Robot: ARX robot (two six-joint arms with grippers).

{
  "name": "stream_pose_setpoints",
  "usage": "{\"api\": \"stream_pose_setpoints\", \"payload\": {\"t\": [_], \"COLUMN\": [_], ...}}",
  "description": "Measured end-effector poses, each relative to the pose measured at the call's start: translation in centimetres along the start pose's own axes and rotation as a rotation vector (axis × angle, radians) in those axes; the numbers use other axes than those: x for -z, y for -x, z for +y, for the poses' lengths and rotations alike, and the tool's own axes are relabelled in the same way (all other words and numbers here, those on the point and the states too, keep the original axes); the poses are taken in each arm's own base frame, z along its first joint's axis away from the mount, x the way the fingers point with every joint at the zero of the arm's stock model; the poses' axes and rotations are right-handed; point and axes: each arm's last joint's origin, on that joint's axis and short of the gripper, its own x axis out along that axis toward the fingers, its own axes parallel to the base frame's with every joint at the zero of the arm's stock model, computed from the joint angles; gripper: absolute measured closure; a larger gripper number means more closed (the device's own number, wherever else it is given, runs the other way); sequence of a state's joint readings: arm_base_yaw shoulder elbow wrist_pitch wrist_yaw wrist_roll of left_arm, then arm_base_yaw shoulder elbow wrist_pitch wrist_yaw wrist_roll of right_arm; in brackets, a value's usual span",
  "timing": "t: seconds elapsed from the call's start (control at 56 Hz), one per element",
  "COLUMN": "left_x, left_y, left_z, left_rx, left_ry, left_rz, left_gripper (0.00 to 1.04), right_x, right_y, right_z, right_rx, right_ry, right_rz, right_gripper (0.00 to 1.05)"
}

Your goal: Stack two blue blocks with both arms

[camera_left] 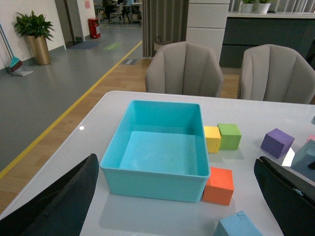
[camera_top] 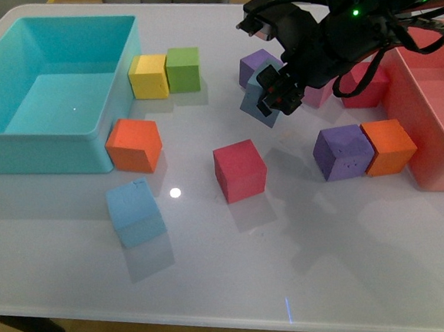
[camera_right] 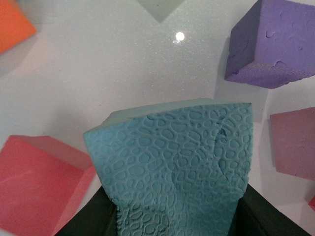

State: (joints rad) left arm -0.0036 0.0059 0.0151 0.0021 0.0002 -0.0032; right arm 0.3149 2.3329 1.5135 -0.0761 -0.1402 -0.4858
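You're in an office-type open space: white table (camera_left: pixel 256 115), grey upholstered chairs (camera_left: pixel 184 69), potted plant (camera_left: pixel 33 27), grey floor with yellow line (camera_left: pixel 74 105), red extinguisher (camera_left: pixel 94 28) down the corridor.

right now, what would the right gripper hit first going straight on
Likely bare table, between the red cube and purple cube; the blue block in the right gripper would touch first. Depth unclear.
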Motion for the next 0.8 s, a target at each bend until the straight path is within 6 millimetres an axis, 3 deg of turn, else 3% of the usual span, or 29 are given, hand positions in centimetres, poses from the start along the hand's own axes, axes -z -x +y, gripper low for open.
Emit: {"api": "stream_pose_setpoints", "payload": {"t": [0.483,0.804], "left_x": [0.0,0.0], "left_y": [0.0,0.0], "left_z": [0.0,0.0], "left_rx": [0.0,0.0], "left_ry": [0.0,0.0], "left_rz": [0.0,0.0], "left_gripper": [0.09,0.09], "right_x": [-1.2,-0.2], "right_y": [-5.2,-7.2], "right_z": [-0.1,0.2], "right_rx": [-0.01,-0.024], "right_ry": [0.011,0.007], "right_rz": [0.042,0.079], "right_gripper": [0.65,0.65]}}
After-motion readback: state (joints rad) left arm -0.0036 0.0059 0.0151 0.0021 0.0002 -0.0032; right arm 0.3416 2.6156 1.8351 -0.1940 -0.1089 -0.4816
